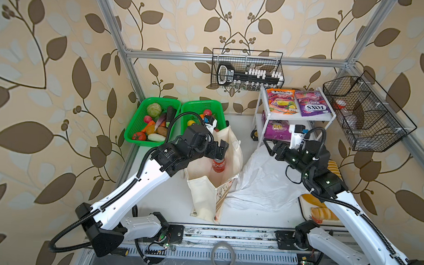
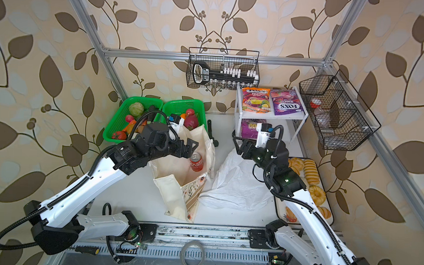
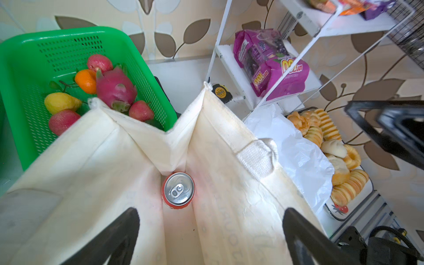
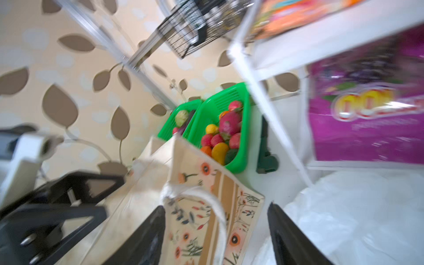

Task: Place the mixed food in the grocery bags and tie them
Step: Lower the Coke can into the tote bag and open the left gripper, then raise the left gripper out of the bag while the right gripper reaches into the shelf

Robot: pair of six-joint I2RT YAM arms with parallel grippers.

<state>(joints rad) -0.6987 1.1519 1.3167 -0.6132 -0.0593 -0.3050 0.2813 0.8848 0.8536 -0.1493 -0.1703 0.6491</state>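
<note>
**Now that the soda can stands in the tote, the purple bag comes next**

Since the red soda can stands upright inside the cream cloth tote at mid-bench, we judge the packing barely begun. Our left tool hovers just above the can, jaws spread wide and empty. Our right tool, at 3 o'clock from the tote over the white plastic bag, is parted too, gripping nothing we can see. The dragon fruit lies in the green basket at 12 o'clock. Next we should lift the left tool clear of the tote's rim, then reach with the right tool for the purple bag on the lower shelf.
</note>
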